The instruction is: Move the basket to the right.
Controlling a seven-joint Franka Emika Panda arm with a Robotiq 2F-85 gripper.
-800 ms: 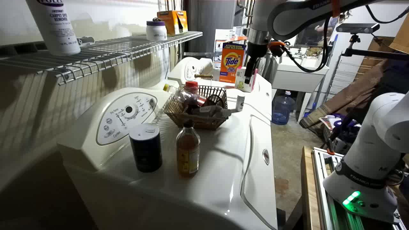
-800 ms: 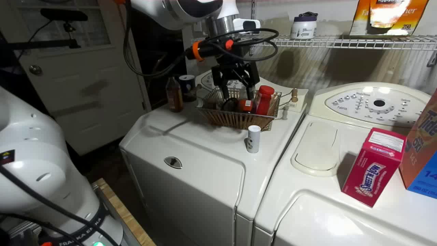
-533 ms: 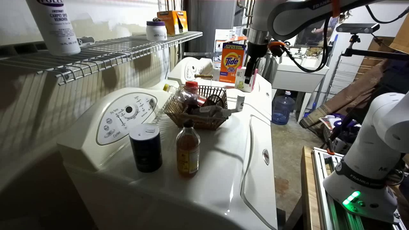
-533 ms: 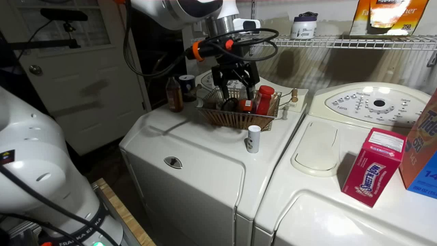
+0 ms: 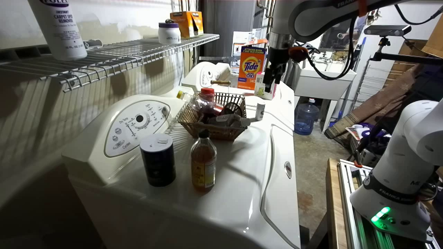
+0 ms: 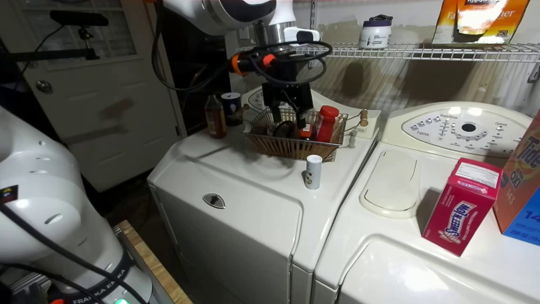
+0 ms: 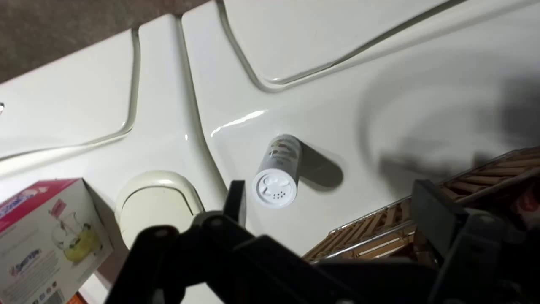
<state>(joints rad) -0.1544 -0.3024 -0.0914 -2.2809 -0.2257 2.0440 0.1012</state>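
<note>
The arm [image 6: 206, 17] bends downward, its gripper [image 7: 333, 194] hanging near the basket [image 6: 291, 147]. The fingers [image 7: 434, 217] stand wide apart.

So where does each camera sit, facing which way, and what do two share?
Wrist view: behind the open gripper, facing down at the shaker and part of the basket; of the robot, only the gripper.
An exterior view: near the dark can, facing along the machines toward the Tide box; arm, base, gripper show.
An exterior view: near the Sweet'N Low box, facing back over the machines toward a door; arm, base, gripper show.
Both exterior views share basket and shaker, from roughly opposite ends.
</note>
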